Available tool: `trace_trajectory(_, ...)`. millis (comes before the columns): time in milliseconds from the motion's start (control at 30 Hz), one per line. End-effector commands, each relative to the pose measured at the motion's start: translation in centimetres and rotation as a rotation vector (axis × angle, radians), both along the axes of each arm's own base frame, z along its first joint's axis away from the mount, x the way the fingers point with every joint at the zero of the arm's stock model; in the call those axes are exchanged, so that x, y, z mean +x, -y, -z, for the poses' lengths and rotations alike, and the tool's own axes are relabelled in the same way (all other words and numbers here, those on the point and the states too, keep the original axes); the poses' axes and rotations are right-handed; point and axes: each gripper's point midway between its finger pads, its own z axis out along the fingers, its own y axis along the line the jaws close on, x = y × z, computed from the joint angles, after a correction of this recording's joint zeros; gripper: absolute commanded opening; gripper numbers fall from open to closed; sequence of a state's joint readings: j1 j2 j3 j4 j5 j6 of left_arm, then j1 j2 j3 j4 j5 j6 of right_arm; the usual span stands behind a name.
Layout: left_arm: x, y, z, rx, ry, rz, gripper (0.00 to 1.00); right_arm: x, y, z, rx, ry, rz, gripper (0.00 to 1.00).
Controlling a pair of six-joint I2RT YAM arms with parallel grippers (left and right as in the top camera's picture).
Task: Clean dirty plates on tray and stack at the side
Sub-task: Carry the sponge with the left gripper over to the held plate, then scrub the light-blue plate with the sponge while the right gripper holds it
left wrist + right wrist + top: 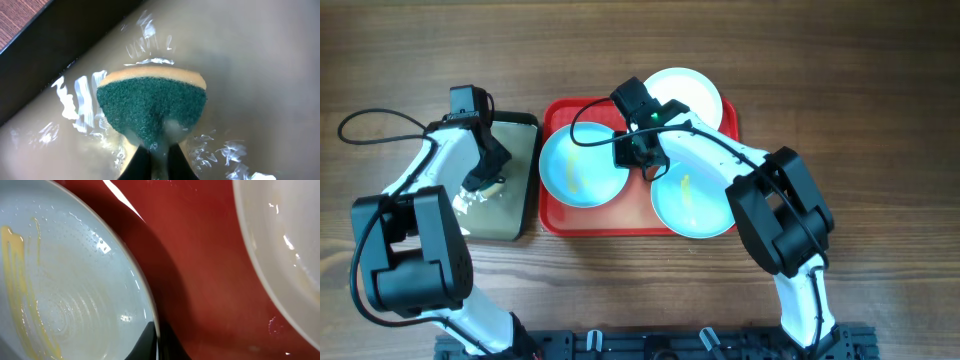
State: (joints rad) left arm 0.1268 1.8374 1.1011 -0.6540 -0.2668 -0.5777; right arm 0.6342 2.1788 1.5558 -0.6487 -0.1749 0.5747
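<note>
The red tray (552, 215) holds three plates. A pale blue plate (575, 165) with a yellow smear lies at its left. A second pale blue plate (692, 200) with a smear lies at the front right and overhangs the rim. A white plate (685, 92) lies at the back right. My right gripper (638, 156) is shut on the right rim of the left blue plate (65, 295), one finger inside and one outside (157, 342). The white plate (285, 255) shows to the right. My left gripper (485, 183) is shut on a green and yellow sponge (150, 105) in murky water.
A smaller black-rimmed tray (520, 215) of murky water stands just left of the red tray; its dark wall (50, 65) shows in the left wrist view. Brown wooden table (880, 100) surrounds both trays.
</note>
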Motion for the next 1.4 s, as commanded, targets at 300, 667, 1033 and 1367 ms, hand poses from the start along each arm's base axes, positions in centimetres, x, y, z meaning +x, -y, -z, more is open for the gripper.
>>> trace_trajectory(300, 3.5, 2.3, -7.6, -0.1, 0.137, 0.229, 0.04, -1.1, -0.3, 2.2, -0.018, -0.038, -0.04, 0.04)
trace_trajectory(667, 3.6, 14.8, -5.7, -0.301, 0.073, 0.666, 0.04, -0.9, 0.5, 1.5, 0.104, -0.107, -0.107, 0.04)
trace_trajectory(1033, -0.3, 20.8, 4.4, -0.348, -0.231, 0.96, 0.04, -1.1, 1.8, 1.7, 0.085, -0.143, -0.078, 0.04)
trace_trajectory(1367, -4.9, 20.7, 3.9, -0.413, -0.411, 0.92, 0.04, -1.0, 1.8, 1.7, 0.086, -0.141, -0.078, 0.04)
